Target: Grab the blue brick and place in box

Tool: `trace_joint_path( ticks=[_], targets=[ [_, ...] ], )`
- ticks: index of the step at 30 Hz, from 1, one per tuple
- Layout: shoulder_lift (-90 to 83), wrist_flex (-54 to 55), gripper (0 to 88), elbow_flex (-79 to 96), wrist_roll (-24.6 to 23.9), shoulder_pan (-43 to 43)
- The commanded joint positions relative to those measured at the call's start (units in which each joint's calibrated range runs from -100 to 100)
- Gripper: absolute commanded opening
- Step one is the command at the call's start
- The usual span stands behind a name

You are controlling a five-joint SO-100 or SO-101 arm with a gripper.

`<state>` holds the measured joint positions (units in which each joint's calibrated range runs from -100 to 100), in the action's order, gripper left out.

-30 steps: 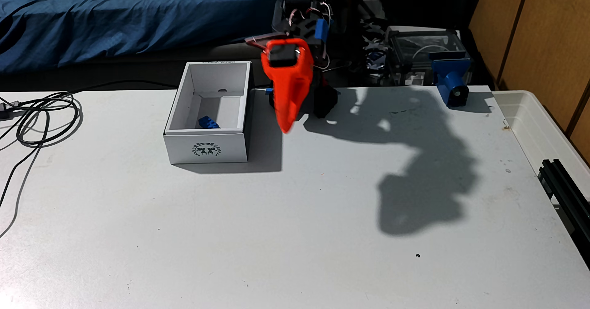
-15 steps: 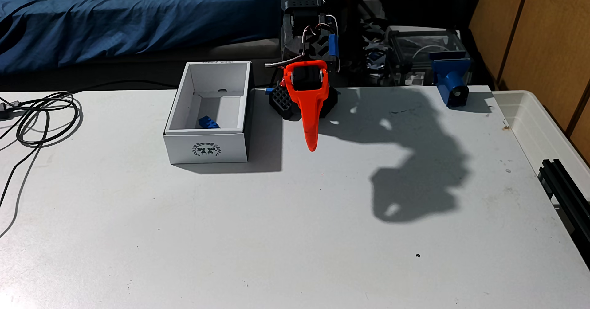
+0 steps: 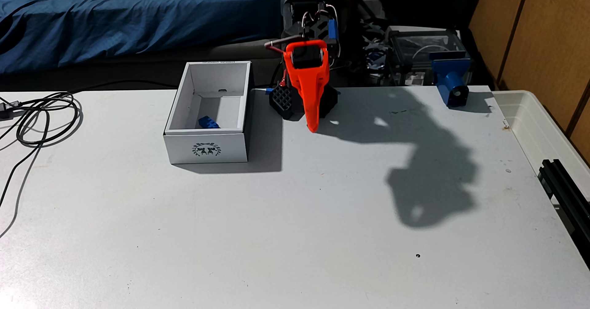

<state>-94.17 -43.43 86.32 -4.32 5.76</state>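
Already I'm seeing the brick [image 3: 209,123] lying inside the box [image 3: 206,149]; my gripper [image 3: 312,127], at its 3 o'clock, is hanging closed and empty.

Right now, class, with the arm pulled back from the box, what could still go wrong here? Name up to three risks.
1. The blue brick lies inside the box, but the box is light and unfixed; a swing of the gripper, which hangs just right of it, might knock it.
2. The loose cable coiled on the table could snag.
3. Hard shadows could mislead the camera.
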Motion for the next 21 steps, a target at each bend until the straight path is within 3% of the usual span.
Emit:
trace_joint_path(
  ticks=[1, 12, 21],
  targets=[
    [-5.83, -3.92, 0.9, -1.76, 0.29, 1.23],
    [-5.83, 1.34, 1.0, 12.44, 2.71, 0.93],
    [-5.83, 1.69, 0.9, 13.06, 2.76, 1.52]
  ],
)
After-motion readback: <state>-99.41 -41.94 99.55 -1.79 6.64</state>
